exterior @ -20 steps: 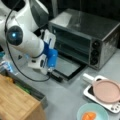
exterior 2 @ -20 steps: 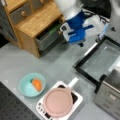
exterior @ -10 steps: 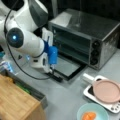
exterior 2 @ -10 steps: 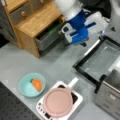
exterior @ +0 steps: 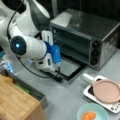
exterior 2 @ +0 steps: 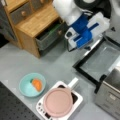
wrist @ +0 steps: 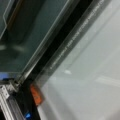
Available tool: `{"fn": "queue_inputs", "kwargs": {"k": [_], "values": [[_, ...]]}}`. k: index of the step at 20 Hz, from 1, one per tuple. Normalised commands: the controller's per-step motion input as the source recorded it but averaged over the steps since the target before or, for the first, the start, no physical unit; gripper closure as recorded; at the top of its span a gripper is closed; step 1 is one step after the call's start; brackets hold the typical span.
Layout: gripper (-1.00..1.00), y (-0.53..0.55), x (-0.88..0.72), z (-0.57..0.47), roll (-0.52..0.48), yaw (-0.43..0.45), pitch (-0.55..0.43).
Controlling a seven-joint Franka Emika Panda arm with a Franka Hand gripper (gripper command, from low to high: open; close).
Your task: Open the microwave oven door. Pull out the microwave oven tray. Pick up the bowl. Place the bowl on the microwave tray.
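Little moved since earlier: gripper point(exterior: 58, 70) still at handle of lowered door point(exterior: 68, 68); grip state unclear. Bowl point(exterior 2: 32, 84) untouched on table point(exterior 2: 30, 60).

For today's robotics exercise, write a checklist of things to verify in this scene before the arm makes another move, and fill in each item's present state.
1. Door fully open, lying flat in front of the oven: ok.
2. Gripper at the door's outer edge, by the handle: ok; whether it is open or shut: cannot tell.
3. Tray pulled out of the oven: not ok, none shows outside the cavity.
4. Bowl standing free on the table, orange lump inside: ok.
5. Bowl apart from the pink plate: ok.
6. Cabinet drawer hanging open near the arm: not ok.
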Motion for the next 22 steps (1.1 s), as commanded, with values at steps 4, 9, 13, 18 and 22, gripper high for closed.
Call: {"fn": "queue_inputs", "kwargs": {"k": [4, 9, 13, 18, 22], "values": [[-1.0, 0.21, 0.22, -0.09, 0.363, 0.26, -0.051], [-1.0, 0.21, 0.22, -0.06, 0.316, 0.21, -0.022], [-1.0, 0.1, 0.24, -0.04, 0.274, 0.172, -0.021], [-1.0, 0.06, 0.26, -0.06, 0.352, 0.267, -0.103], [-1.0, 0.08, 0.25, -0.11, 0.376, 0.222, -0.035]]}}
